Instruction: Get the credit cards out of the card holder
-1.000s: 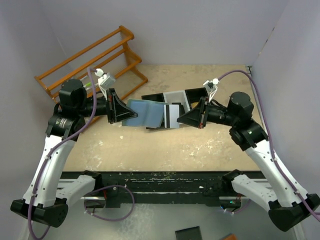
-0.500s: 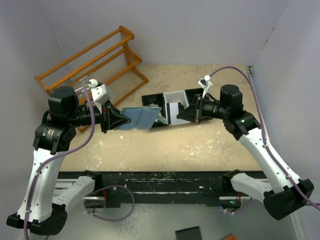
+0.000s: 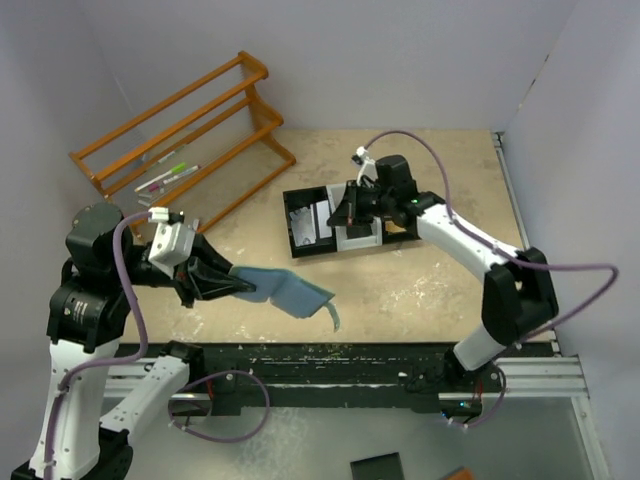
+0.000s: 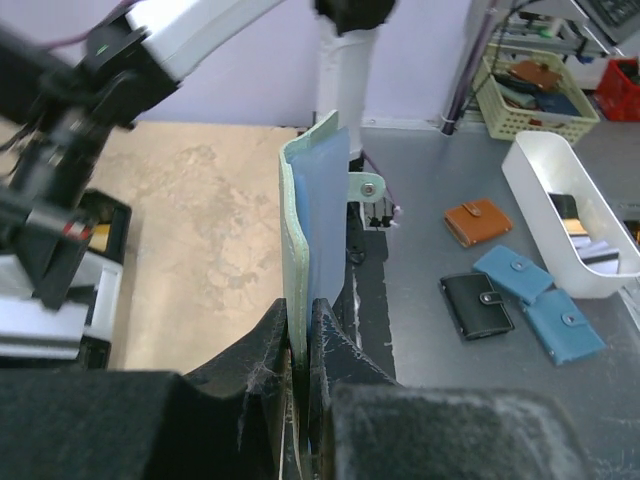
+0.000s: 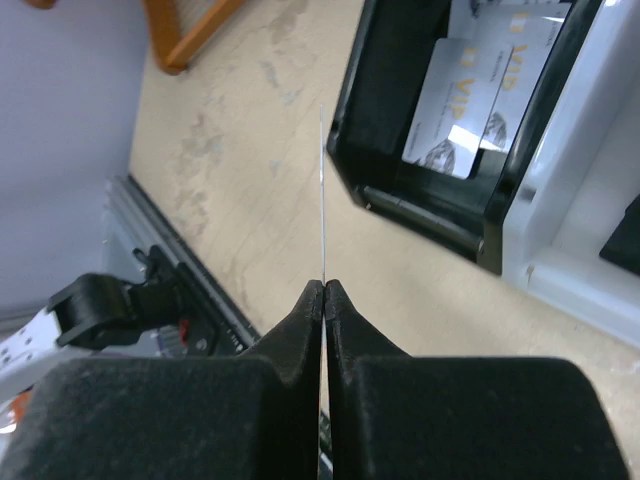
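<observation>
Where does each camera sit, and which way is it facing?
Top: above and behind the robot, looking down at the table; left arm and right arm show.
Left wrist: looks along the left claw, shut on the wallet, toward the right arm.
Right wrist: looks down past the right claw, pinching a card edge-on, at the tray.
Shared: top and left-wrist views both show the wallet.

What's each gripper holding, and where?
Left gripper clamps the card holder at one end, the rest hanging free. Right gripper pinches a credit card by its near edge.
</observation>
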`<control>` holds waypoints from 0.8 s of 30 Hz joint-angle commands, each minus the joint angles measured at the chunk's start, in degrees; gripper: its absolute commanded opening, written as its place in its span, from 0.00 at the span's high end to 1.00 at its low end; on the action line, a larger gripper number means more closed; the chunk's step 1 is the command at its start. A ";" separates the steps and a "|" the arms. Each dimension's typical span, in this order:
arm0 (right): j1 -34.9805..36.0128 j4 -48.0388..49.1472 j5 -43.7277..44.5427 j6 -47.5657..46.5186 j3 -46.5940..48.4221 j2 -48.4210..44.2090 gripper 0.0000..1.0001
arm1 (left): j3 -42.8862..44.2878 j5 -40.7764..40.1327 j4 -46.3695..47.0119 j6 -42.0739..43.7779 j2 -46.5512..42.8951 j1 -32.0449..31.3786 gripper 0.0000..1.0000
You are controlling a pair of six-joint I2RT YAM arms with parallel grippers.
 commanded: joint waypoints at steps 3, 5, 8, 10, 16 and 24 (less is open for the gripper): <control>2.91 4.46 8.57 0.33 7.96 8.68 1.00 | -0.94 9.11 1.77 8.21 -2.72 0.31 1.00; 4.18 4.25 10.22 0.53 9.99 11.56 1.00 | -1.84 9.68 3.56 7.91 -3.41 0.31 1.00; 5.49 2.96 12.16 0.40 13.88 16.01 1.00 | -2.54 10.23 5.16 7.43 -3.81 0.32 1.00; 5.50 2.50 12.78 0.66 15.90 18.34 1.00 | -2.63 10.23 5.51 6.96 -3.55 0.31 1.00; 5.52 1.27 13.72 0.53 19.11 23.04 1.00 | -2.88 9.81 5.80 5.50 -3.65 0.31 1.00; 5.68 -1.94 16.60 -2.00 22.89 22.48 0.81 | -4.36 6.32 4.54 11.44 -4.13 0.31 1.00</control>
